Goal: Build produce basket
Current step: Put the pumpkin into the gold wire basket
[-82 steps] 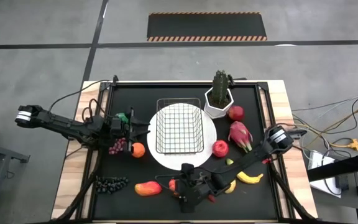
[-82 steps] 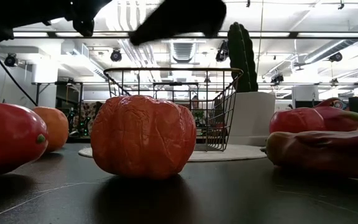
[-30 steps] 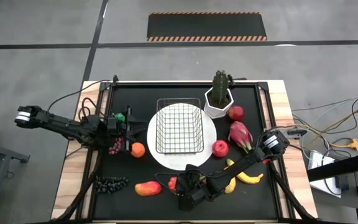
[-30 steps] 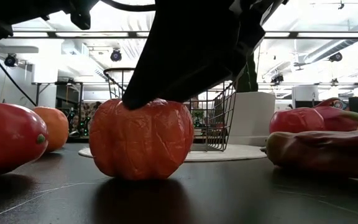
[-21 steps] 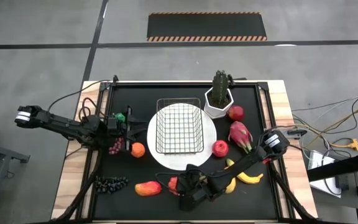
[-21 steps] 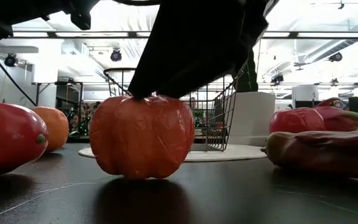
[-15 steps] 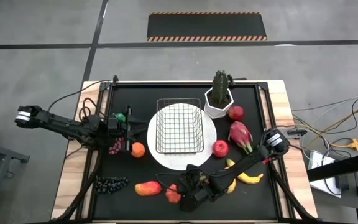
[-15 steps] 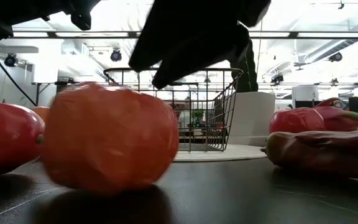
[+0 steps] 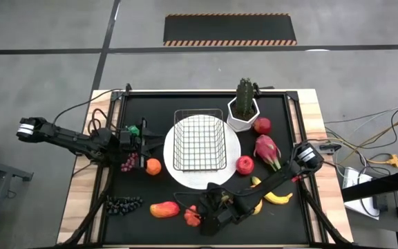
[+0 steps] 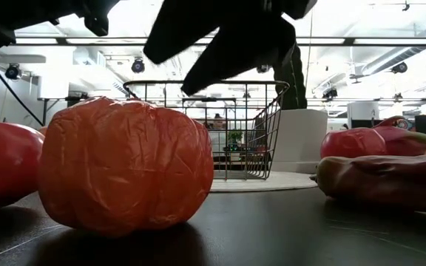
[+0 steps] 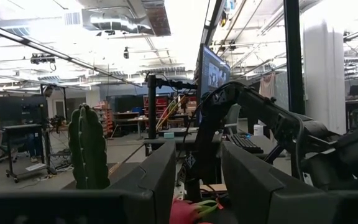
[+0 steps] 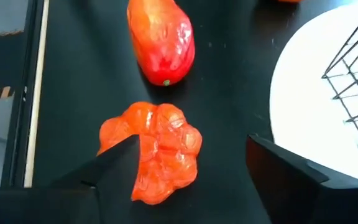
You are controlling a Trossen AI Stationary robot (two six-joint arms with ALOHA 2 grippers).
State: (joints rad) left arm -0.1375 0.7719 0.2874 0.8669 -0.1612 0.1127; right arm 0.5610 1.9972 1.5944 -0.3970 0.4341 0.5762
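A: Where is the right arm?

B: It stretches low across the worktop [image 9: 296, 104] from the plate's [image 9: 233, 149] right to its near side. The right gripper [image 9: 206, 213] hangs there, fingers [image 12: 114, 163] spread apart, holding nothing. The lumpy red fruit [image 9: 191, 216] lies loose on the worktop just beside one fingertip, on the side away from the plate.

A: And the basket?

B: The basket [image 9: 200, 142] stands upright on the plate, with nothing in it. The mango [image 9: 164, 209] lies beside the red fruit, farther from the plate.

A: The left arm?

B: It reaches level toward the plate's left edge. The left gripper [image 9: 144, 142] sits near the orange [image 9: 153, 166] and purple grapes [image 9: 129, 162]; a narrow gap shows between its fingers [image 11: 160, 180], and they hold nothing.
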